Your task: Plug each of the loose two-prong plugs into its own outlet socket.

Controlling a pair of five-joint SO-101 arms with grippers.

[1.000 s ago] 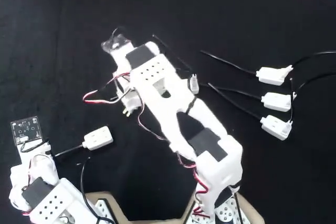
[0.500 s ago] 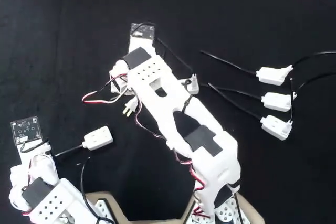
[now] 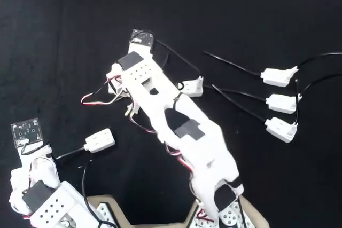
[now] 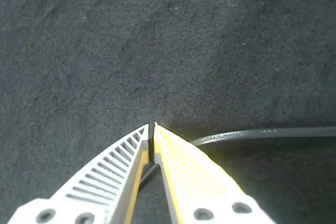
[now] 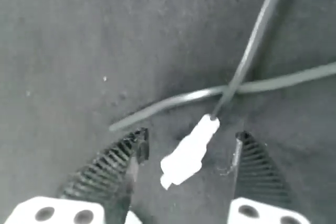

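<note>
A white two-prong plug (image 5: 189, 153) lies on the black cloth between the fingers of my right gripper (image 5: 190, 136), which is open and not touching it. Two black cables (image 5: 247, 61) cross just beyond the plug. From above, the right arm (image 3: 176, 124) stretches from the near edge toward the far left, and the plug's prongs (image 3: 129, 111) poke out beside its wrist. A loose white socket (image 3: 100, 140) lies to the left and another (image 3: 192, 86) sits against the arm's right side. My left gripper (image 4: 153, 125) is shut on a black cable (image 4: 262, 132).
Three white socket-and-plug pairs (image 3: 281, 102) with black cables lie in a column at the right. The left arm (image 3: 40, 193) is folded at the near left corner. The table (image 3: 64, 52) is covered in black cloth.
The right arm's wrist turned and swung left and lower over the plug, bringing its camera board into sight. The socket beside the arm came further into view. The left arm stayed still.
</note>
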